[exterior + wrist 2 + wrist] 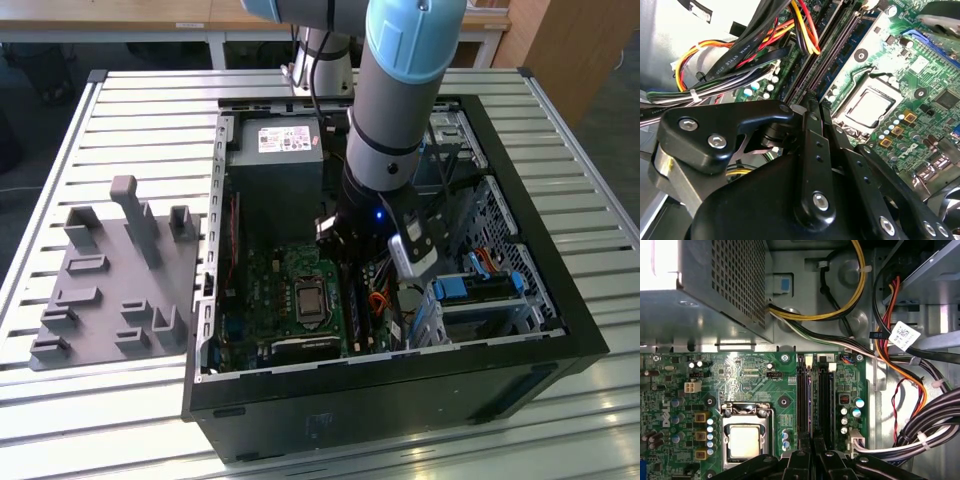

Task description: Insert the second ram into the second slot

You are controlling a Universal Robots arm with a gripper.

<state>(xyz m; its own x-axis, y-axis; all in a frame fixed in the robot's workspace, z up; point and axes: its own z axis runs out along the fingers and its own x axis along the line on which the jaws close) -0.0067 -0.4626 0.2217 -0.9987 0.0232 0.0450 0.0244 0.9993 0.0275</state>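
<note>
Empty tool (813, 447) shut over slots, cable bundle (935, 425) beside

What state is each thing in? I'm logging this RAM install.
Computer case: open, side panel off.
Processor: bare in its socket, no cooler.
Memory slots: filled or empty, cannot tell.
Gripper: down inside the case, at the memory slots.
Grey fixture: lying flat beside the case.

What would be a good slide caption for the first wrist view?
Robot hand poised over the RAM slots on a green motherboard, beside the CPU socket and bundled cables.
</note>
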